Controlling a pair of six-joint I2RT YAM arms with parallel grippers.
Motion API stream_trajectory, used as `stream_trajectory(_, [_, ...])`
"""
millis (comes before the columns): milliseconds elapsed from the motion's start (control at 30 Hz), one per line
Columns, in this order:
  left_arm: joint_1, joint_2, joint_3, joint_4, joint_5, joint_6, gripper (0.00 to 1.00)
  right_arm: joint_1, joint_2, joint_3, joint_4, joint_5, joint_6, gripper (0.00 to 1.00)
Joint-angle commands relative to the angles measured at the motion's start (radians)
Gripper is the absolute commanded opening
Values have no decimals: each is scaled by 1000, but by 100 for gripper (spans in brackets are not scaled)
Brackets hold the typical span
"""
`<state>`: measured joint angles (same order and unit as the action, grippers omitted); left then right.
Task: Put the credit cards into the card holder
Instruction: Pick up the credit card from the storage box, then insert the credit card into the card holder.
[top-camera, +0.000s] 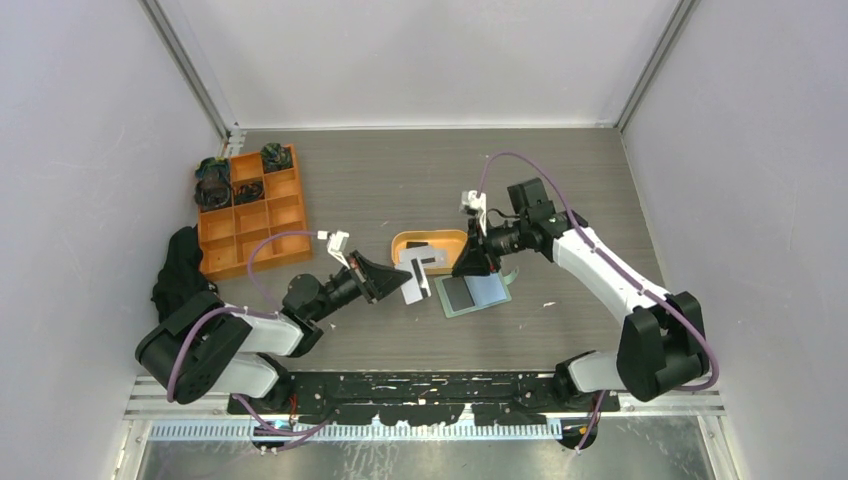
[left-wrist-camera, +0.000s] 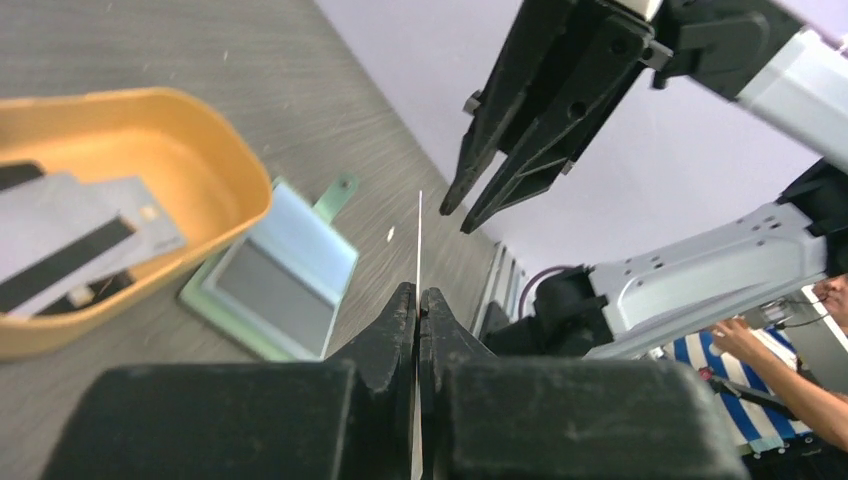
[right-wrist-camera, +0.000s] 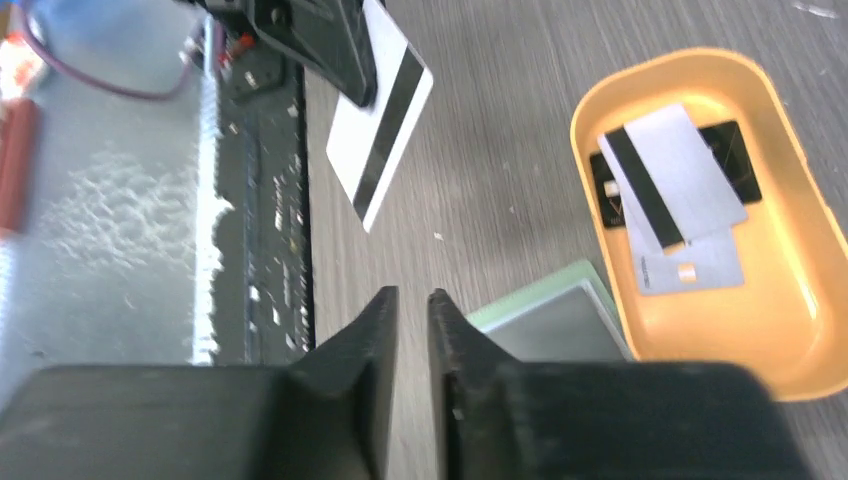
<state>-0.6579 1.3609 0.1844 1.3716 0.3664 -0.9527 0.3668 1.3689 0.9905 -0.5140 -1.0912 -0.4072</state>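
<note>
The left fingers (left-wrist-camera: 418, 300) clamp a black-striped white card (right-wrist-camera: 380, 120) above the counter (top-camera: 350, 180), right fingers (right-wrist-camera: 396, 305) slightly apart and empty nearby, the open holder (top-camera: 475, 293) lying beside a tray (right-wrist-camera: 700, 60) of more cards (right-wrist-camera: 670, 180), their print unreadable

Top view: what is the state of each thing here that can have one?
left claw, shut on the white card
white card, held in the air
right claw, slightly open, empty
card holder, open, flat on the table
orange tray, holds several cards
</note>
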Motion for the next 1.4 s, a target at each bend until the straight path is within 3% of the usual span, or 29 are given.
stream_trajectory(0, [8, -13, -50, 50, 25, 53, 0, 57, -31, -56, -106, 164, -335, 15])
stream_trajectory(200, [8, 2, -119, 39, 14, 75, 0, 185, 106, -42, -51, 385, -334, 6])
stream_trajectory(433, [8, -72, -148, -76, 6, 133, 0, 275, 236, -7, 161, 681, -112, 3])
stream_trajectory(933, [7, -540, -160, -576, -58, 131, 0, 309, 482, 231, 329, 1050, 229, 4])
stream_trajectory(1100, [6, -650, -165, -598, -78, 102, 0, 281, 432, 227, 301, 940, 252, 11])
stream_trajectory(1233, [-11, -663, -153, -597, -91, 80, 0, 184, 339, 270, 80, 597, 220, 20])
stream_trajectory(1367, [-65, -571, -119, -559, -123, 69, 0, 41, 249, 262, -155, 292, 8, 40])
